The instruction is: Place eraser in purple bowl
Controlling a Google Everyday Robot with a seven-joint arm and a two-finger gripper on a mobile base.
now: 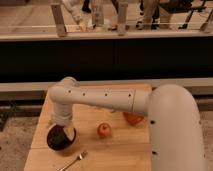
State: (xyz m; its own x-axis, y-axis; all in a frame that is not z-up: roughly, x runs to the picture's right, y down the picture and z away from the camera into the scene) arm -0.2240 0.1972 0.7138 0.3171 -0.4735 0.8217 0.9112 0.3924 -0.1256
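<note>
The purple bowl (59, 140) sits at the front left of the wooden table (120, 150); it is dark maroon and round. My white arm reaches from the right across the table and bends down over the bowl. The gripper (64, 133) hangs right above the bowl's inside and covers part of it. The eraser is not in sight; it may be hidden by the gripper or lie in the bowl. A red apple (104, 131) stands to the right of the bowl.
An orange-red round fruit (133, 119) lies partly under my arm at the right. A metal fork (74, 161) lies at the table's front edge. A dark ledge and a railing run behind the table.
</note>
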